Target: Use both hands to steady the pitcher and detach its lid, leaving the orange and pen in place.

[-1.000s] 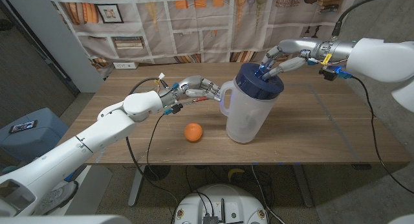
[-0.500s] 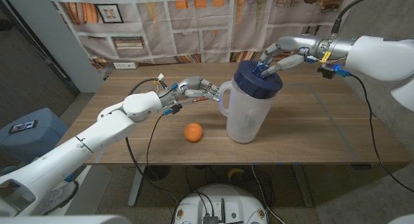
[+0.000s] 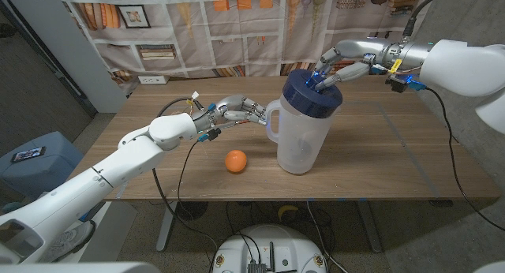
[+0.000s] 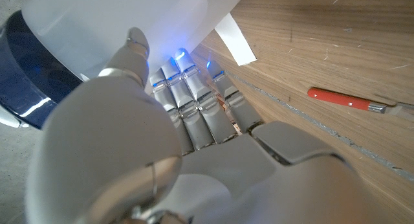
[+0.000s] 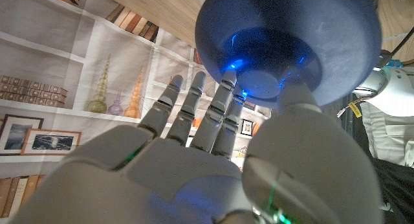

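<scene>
A clear plastic pitcher stands mid-table with a navy lid on top. My right hand reaches in from the right and pinches the lid's centre knob between thumb and fingers; the lid glows blue at the contact. My left hand reaches the pitcher's handle, thumb and fingertips holding against the white plastic. The orange lies in front of the left hand. A red pen lies on the wood beside that hand.
The wooden table ends in a front edge close below the pitcher. Cables trail from both wrists over the table. A bookshelf-print curtain hangs behind, and a blue stool stands off the table's left side.
My right hand has risen a little and drawn toward the pitcher's centre, with the lid's near side tipping up slightly. The left hand, pitcher and orange stay put.
</scene>
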You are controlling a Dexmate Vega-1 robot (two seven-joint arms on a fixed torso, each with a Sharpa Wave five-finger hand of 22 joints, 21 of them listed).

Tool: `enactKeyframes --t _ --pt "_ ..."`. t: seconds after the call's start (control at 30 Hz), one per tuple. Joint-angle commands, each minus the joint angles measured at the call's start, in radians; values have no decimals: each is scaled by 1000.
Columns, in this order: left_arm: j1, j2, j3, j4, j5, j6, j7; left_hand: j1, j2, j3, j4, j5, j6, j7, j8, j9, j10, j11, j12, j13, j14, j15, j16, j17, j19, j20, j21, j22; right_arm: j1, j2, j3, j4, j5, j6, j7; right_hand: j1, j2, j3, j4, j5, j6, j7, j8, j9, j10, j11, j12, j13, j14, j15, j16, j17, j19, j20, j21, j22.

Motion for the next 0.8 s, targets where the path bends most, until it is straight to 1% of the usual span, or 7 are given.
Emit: enactKeyframes --t 0.03,0.17,0.3,0.53,0.63,0.7,0.8 --pt "-9 4 6 16 -16 -3 -30 89 121 8 8 8 -19 0 -6 6 -20 1 -3 2 -27 -56 -8 -2 -13 -139 -6 2 7 -5 6 -19 -20 -9 -15 56 75 1 -2 4 71 -62 20 3 27 -22 -4 5 10 -143 2 -1 7 6 -2 3" --pt "-4 6 4 16 -17 -8 -29 73 120 12 11 9 -36 -5 -8 6 -44 -1 -6 1 -55 -52 -11 -5 -21 -139 -9 0 4 -1 20 -33 -33 -15 -12 55 75 1 -2 4 72 -62 20 3 27 -22 -5 5 10 -142 2 -1 7 7 -2 3" --pt "2 11 2 16 -21 -10 -29 59 117 17 13 10 -57 -6 -11 6 -67 -3 -8 -1 -74 -49 -10 -6 -24 -138 -9 -1 18 -8 15 -39 -44 -21 -9 57 75 1 -2 4 73 -62 21 4 27 -22 -6 5 10 -143 1 -1 7 7 -2 3" --pt "18 20 -5 12 -24 -8 -21 39 108 26 10 11 -91 -8 -14 6 -114 -2 -11 -3 -106 -46 -10 -7 -50 -129 -15 -2 69 -31 -24 -28 -42 -32 -7 58 75 0 -2 4 74 -63 22 5 27 -22 -7 6 11 -143 2 0 6 9 -3 3" --pt "27 24 -10 10 -26 -10 -14 22 94 28 9 10 -118 -11 -17 6 -142 -2 -11 -3 -144 -42 -15 -8 -71 -117 -19 -2 92 -42 -41 -21 -39 -35 -10 59 75 0 -3 4 74 -62 22 6 28 -22 -7 6 11 -143 2 0 6 11 -3 3" --pt "31 27 -13 10 -30 -10 -13 7 88 30 12 9 -129 -13 -16 6 -172 6 -13 -2 -171 -38 -14 -9 -74 -113 -16 -2 108 -49 -53 -17 -34 -36 -12 58 74 -1 -3 4 74 -62 22 6 28 -22 -7 6 11 -142 1 0 6 11 -3 3" --pt "36 28 -18 10 -31 -13 -6 -7 77 31 10 9 -141 -14 -14 5 -196 5 -12 -2 -197 -35 -14 -9 -79 -105 -15 -2 132 -62 -73 -12 -30 -41 -15 59 75 -1 -3 4 75 -62 23 6 28 -22 -8 6 11 -143 1 0 6 11 -3 3"
